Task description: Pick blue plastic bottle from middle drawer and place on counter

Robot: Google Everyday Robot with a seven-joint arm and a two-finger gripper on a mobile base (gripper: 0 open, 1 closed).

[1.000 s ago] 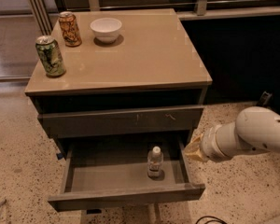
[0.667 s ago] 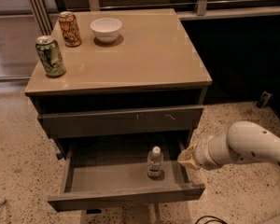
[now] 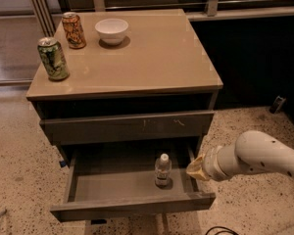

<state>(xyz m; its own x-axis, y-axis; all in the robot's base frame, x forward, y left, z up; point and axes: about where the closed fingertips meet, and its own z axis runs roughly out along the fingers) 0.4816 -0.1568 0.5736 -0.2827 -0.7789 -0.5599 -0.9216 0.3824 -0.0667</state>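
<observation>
Inside the pulled-out middle drawer (image 3: 132,207), toward its right end, the blue plastic bottle (image 3: 162,170) stands upright on the drawer floor with its white cap on. Just right of the bottle, over the drawer's right wall, sits the tool (image 3: 194,169). Its tan tip points toward the bottle but is apart from it, and it is carried by a white arm (image 3: 267,156) reaching from the right. Whether the tool is open or closed I cannot tell; it grips nothing that I can see. Above, the scratched drawer front (image 3: 122,126) is closed. On the bench (image 3: 157,58), at its back left, stand a green can (image 3: 53,58), an orange can (image 3: 73,31) and a white bowl (image 3: 111,30), its inside plain white
</observation>
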